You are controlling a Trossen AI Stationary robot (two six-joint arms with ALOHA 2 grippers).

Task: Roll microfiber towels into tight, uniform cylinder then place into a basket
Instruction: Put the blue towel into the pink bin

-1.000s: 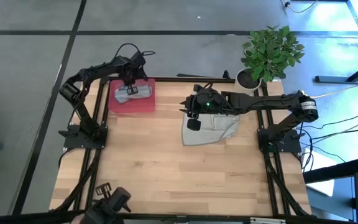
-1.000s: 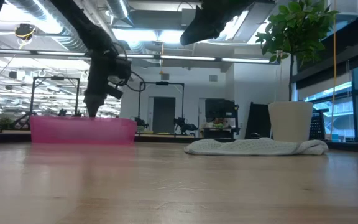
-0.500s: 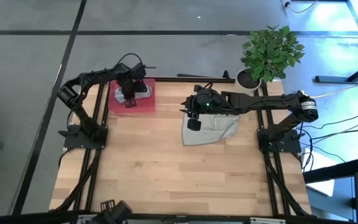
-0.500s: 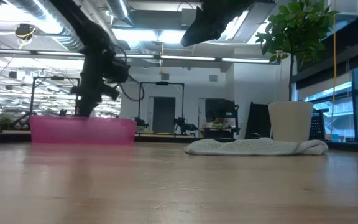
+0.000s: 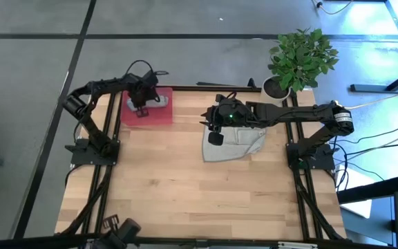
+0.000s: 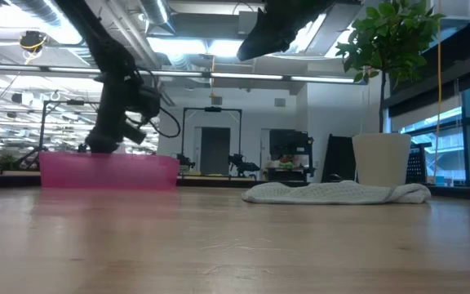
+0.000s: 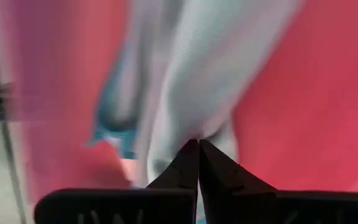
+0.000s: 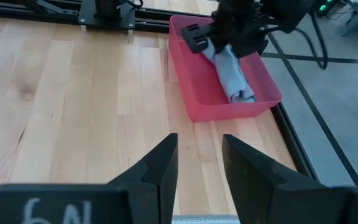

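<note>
The pale blue towel (image 5: 156, 101), rolled, lies in the red tray (image 5: 162, 117) at the table's far left; it also shows in the right wrist view (image 8: 232, 78). My left gripper (image 5: 141, 106) is shut, down in the tray at the roll's left end (image 7: 185, 93). The grey towel (image 5: 235, 142) lies crumpled on the table right of centre, also in the low view (image 6: 333, 193). My right gripper (image 5: 215, 137) is open and empty, held high above the grey towel's left edge. My left gripper's shut fingertips (image 7: 199, 149) meet the pale blue roll near its left end (image 7: 166, 134), coming from above and pointing down. Whether a layer is caught between them, I cannot tell. The roll lies on the tray's floor.
A white pot with a green plant (image 5: 298, 58) stands at the table's far right corner. Bare wood table (image 5: 199, 200) stretches toward the near edge. The tray's walls (image 6: 108, 171) surround my left gripper.
My left gripper has gone toward the table's near edge inside the tray, moving lower over the blue towel. My right gripper and the grey towel have kept still.
</note>
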